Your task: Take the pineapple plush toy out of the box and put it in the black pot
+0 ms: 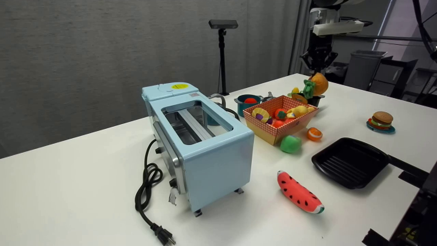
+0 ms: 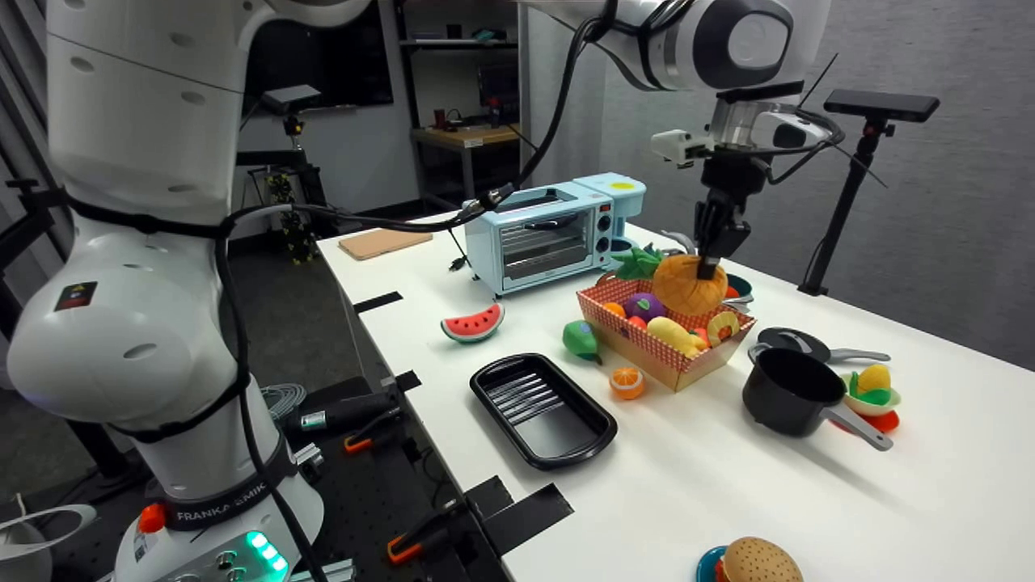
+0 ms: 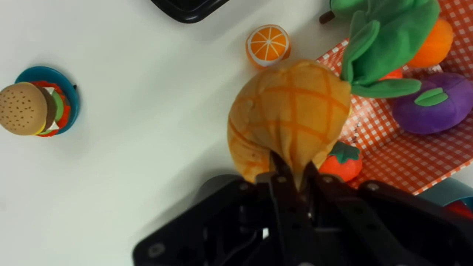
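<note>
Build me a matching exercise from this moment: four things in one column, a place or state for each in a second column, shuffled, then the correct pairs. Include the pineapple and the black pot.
Things
1. toy burger
2. pineapple plush toy
3. black pot
4. purple toy

Places and states
A. inside the box
B. gripped by the tool
C. on a blue plate
D. has a grey handle sticking out at its side

Right pairs: 1-C, 2-B, 3-D, 4-A
</note>
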